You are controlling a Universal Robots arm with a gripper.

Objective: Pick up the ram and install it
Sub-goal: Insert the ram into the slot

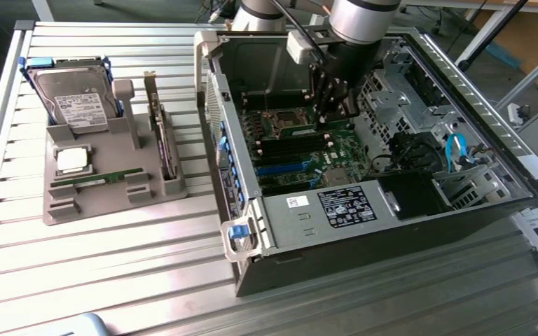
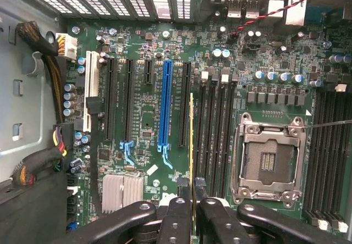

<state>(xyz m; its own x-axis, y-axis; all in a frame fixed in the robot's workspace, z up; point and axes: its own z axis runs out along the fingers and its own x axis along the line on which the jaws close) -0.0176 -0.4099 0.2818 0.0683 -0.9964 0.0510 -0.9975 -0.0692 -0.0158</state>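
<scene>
The ram (image 2: 191,139) shows in the wrist view as a thin yellow-green edge, because the camera looks straight down on it. It is pinched between the two dark fingers (image 2: 177,211) of the gripper (image 2: 191,192), which stand close together with only the stick between them.

The stick hangs over the motherboard (image 2: 146,120), parallel to the row of black memory slots (image 2: 212,134) beside the open processor socket (image 2: 268,156). It lies along the edge of the outermost slot; I cannot tell if it is exactly above that slot, or if it already touches.

In the exterior view the gripper (image 1: 336,105) is low inside the open computer case (image 1: 363,210).

I judge that the pick-up is done and the installing step is in hand. Seating it calls for the lower edge to line up exactly with one slot, with a straight, even push.
</scene>
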